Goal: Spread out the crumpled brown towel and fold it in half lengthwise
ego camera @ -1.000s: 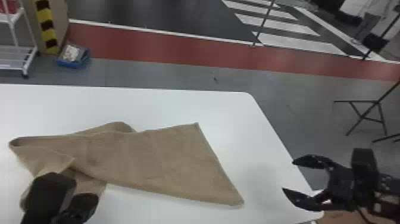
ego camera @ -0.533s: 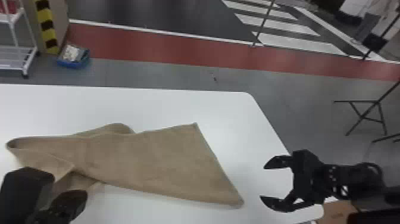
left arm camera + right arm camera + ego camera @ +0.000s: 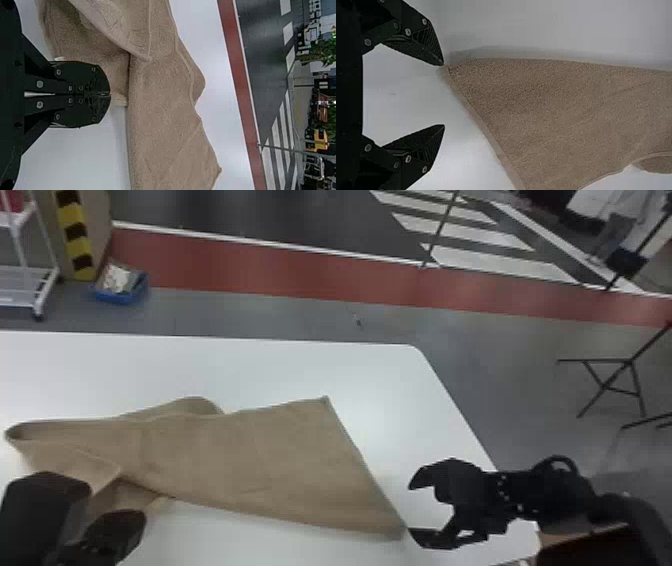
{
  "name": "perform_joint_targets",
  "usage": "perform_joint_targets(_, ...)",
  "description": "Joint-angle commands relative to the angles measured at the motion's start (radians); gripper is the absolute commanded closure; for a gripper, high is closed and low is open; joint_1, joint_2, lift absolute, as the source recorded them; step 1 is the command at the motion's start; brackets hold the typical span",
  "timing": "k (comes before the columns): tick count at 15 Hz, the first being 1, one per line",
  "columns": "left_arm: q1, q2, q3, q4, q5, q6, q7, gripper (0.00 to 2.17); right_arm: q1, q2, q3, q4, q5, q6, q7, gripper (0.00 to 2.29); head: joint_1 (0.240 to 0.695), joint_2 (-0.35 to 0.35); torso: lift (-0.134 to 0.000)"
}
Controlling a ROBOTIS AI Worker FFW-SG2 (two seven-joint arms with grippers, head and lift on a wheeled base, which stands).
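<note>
The brown towel [image 3: 260, 460] lies partly spread on the white table, its left part folded over itself and its right part flat, narrowing to a near right corner. My right gripper [image 3: 417, 507] stands open just right of that corner; in the right wrist view one finger of the right gripper [image 3: 443, 95] is close by the corner of the towel [image 3: 558, 114], with nothing between the fingers. At the near left is my left gripper [image 3: 92, 522], over the towel's folded end. In the left wrist view the left gripper [image 3: 110, 94] is shut beside the crumpled towel [image 3: 162, 103].
The white table [image 3: 280, 365] extends behind the towel, and its right edge runs down near my right gripper. On the floor beyond are a blue bin [image 3: 120, 290], a white rack [image 3: 30, 275] and a folding stand [image 3: 610, 385]. A cardboard box [image 3: 570, 535] sits by the near right corner.
My right gripper has moved left to the towel's near right corner. The left gripper has barely moved. The towel looks nearly unchanged.
</note>
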Motion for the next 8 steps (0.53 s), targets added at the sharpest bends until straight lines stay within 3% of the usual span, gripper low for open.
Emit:
perform_joint_targets(1, -0.001, -0.001, -0.001, 0.002, 0.0, 0.002, 0.0, 1.62, 0.005, 0.0, 0.011, 0.001, 0.013, 0.0, 0.003, 0.45, 0.695, -0.343, -0.125)
perform_joint_targets(8, -0.001, -0.001, -0.002, 0.003, 0.0, -0.001, 0.0, 1.62, 0.008, 0.0, 0.037, 0.004, 0.026, -0.003, 0.003, 0.48, 0.695, -0.335, -0.125)
